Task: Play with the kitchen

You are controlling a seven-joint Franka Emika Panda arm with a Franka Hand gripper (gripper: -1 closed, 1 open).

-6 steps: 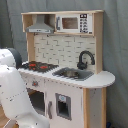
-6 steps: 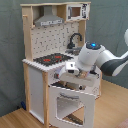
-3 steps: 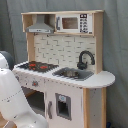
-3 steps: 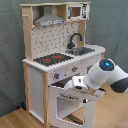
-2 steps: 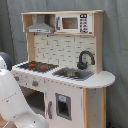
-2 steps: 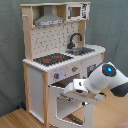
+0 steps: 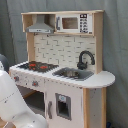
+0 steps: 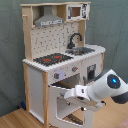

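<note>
Kitchen (image 8: 60, 55) standing with oven door (image 8: 67, 102) hanging open, gripper (image 8: 70, 95) hovering against it, finger spread impossible to tell.

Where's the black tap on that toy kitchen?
The black tap stands at the back of the sink, right of the hob in both exterior views, under the microwave shelf.

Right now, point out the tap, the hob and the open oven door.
tap (image 7: 85, 58): first exterior view, on the black curved spout.
hob (image 8: 53, 59): second exterior view, on the black plate with red rings.
oven door (image 8: 56, 101): second exterior view, on the swung-open door's white left frame.
</note>
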